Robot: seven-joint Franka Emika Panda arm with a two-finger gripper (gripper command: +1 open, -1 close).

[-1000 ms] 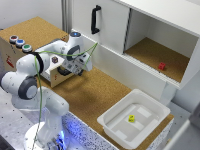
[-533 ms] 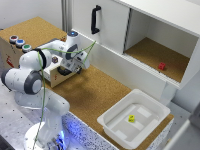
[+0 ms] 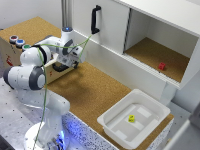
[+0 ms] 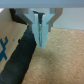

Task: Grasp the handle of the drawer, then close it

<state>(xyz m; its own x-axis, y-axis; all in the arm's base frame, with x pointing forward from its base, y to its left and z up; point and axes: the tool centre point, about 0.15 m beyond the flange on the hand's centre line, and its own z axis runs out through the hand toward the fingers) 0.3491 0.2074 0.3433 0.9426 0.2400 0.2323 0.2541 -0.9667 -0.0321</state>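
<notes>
Gripper [image 4: 42, 41] looks pinched shut to me, fingers together, nothing between them, sitting right above the short black bar handle [image 4: 22, 57] on the tan-fronted wooden drawer [image 3: 61, 70].

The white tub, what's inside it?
Inside the white tub sits one small yellow thing on the bottom, near the middle. The rest of the bottom looks bare. Nothing covers it, but the yellow thing is too small to name.
</notes>
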